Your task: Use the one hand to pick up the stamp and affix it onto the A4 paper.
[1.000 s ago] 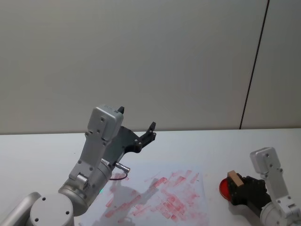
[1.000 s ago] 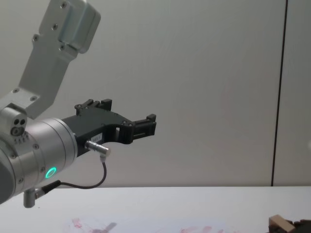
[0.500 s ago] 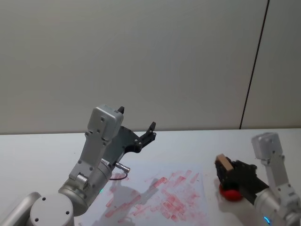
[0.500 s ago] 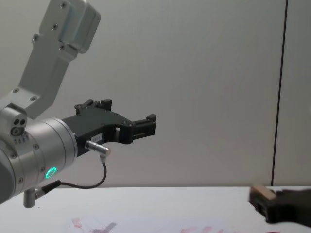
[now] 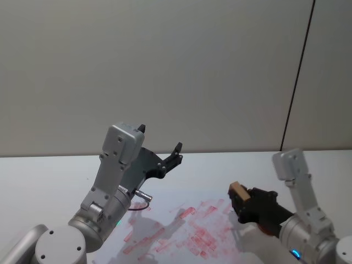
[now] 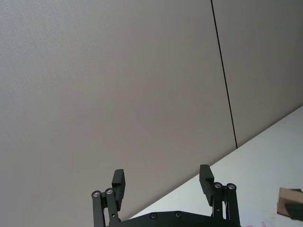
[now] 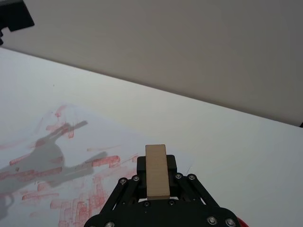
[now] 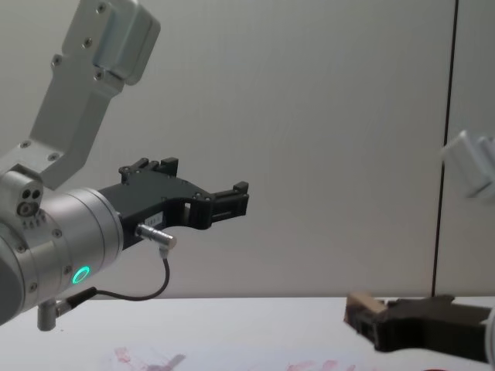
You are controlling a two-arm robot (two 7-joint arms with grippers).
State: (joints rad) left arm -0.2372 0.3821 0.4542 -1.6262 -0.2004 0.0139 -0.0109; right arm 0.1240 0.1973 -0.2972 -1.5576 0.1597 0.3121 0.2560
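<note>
Head view — R gripper (image 5: 243,205) holds stamp (image 5: 237,191).

The right gripper (image 5: 241,204) grips the stamp (image 5: 237,192) above the right edge of the A4 paper (image 5: 181,231), clear of the sheet. The left gripper (image 5: 160,138) hangs raised beyond the paper's far left corner, fingers spread

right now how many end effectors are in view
2. The left end effector is open, raised over the table's left side. The right end effector is shut on the stamp, near the A4 paper's right edge.
</note>
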